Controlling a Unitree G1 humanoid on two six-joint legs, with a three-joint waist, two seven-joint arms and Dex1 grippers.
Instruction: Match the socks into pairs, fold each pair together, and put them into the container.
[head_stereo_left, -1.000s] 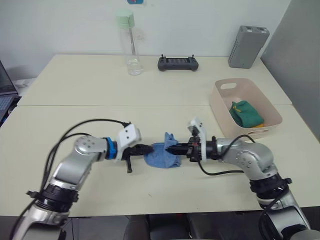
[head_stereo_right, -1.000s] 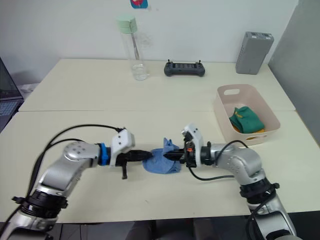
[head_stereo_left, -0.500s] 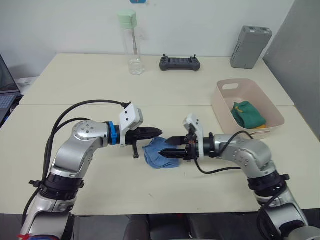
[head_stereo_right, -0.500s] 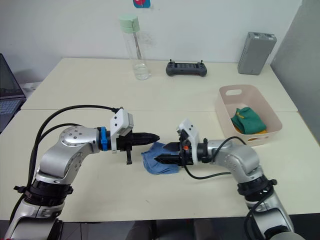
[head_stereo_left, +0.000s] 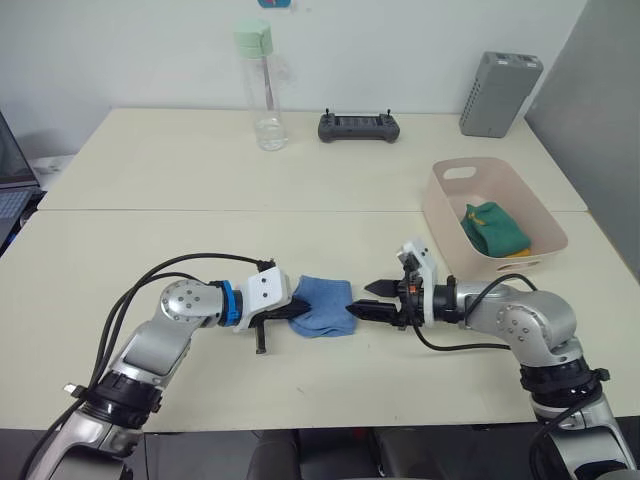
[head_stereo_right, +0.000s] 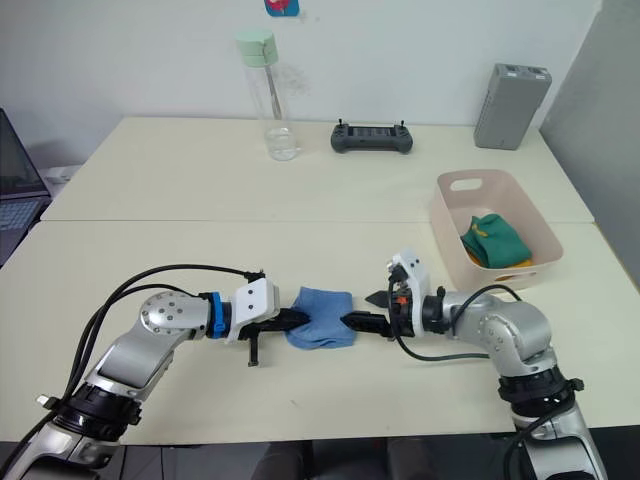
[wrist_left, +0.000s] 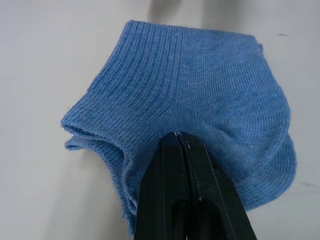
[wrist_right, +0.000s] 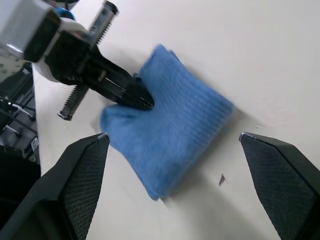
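I am watching the pink container sitting at the table's right, holding folded green socks over yellow; my left gripper is pressing on the folded blue pair at the table's front, while my right gripper is gaping empty beside it.

Blue pair folded flat mid-table; green pair over yellow in pink bin

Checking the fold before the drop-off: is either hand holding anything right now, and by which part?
The left hand is shut but empty, pressing on the blue sock pair. The right hand is open, holding nothing.
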